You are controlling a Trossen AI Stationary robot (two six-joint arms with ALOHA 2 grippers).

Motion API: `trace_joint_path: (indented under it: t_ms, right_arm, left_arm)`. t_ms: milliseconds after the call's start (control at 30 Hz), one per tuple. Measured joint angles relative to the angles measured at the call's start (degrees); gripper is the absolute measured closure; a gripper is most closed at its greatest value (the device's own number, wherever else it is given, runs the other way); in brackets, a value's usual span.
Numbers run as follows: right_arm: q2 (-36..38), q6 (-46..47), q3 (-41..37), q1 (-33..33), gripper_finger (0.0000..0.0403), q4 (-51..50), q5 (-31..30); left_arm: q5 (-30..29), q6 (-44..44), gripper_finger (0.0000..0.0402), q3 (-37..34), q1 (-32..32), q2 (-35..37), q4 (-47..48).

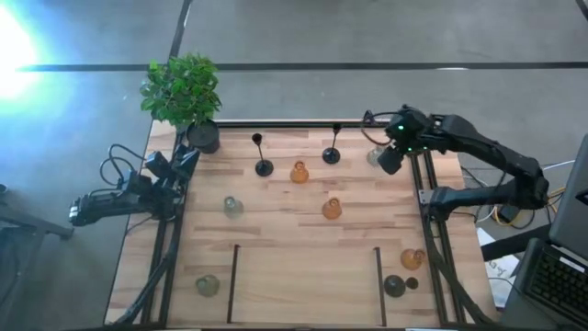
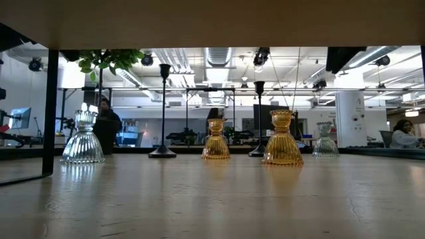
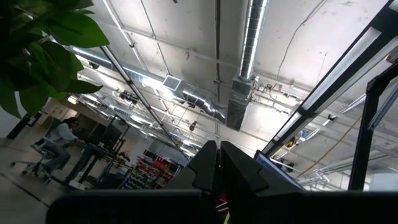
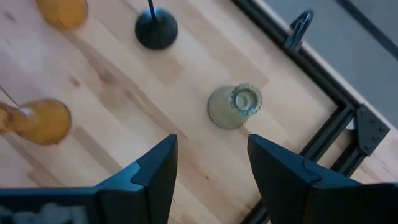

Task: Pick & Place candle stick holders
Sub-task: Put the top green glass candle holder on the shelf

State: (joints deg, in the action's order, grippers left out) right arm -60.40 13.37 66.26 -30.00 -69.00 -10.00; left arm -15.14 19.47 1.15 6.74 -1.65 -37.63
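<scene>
Several candle stick holders stand upright on their bases on the wooden table (image 1: 276,248). Two black thin-stemmed ones (image 1: 264,167) (image 1: 332,154) and an amber one (image 1: 299,172) stand at the far side. Another amber one (image 1: 332,209) stands in the middle. A pale greenish holder (image 4: 233,107) stands near the far right corner. My right gripper (image 4: 211,146) is open above the table just short of it, touching nothing; it also shows in the high view (image 1: 388,164). My left gripper (image 3: 217,165) is shut and empty at the table's left edge (image 1: 175,170).
A potted leafy plant (image 1: 184,92) stands at the far left corner. More holders stand elsewhere: a clear one (image 1: 233,207) at the left, a pale one (image 1: 207,286) near left, an amber one (image 1: 412,258) and a dark one (image 1: 394,286) near right. A black frame rail (image 4: 323,146) edges the table beside the greenish holder.
</scene>
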Motion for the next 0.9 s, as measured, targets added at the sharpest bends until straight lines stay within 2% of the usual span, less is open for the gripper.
trace_joint_path:
  t_ms: [167, 333, 900]
  right_arm:
    - [4.2, 1.6, 0.0, 0.0, 0.0226, 2.7, 0.0]
    - [5.0, 3.2, 0.0, 0.0, 0.0234, 4.7, 0.0]
    - [-0.1, 1.6, 0.0, 0.0, 0.0263, 4.7, 0.0]
  left_arm:
    - [0.0, 0.1, 0.0378, 0.0, 0.0, 0.0, -0.1]
    - [0.0, 0.8, 0.0378, 0.0, 0.0, 0.0, -0.1]
    - [0.0, 0.9, 0.0378, 0.0, 0.0, 0.0, -0.1]
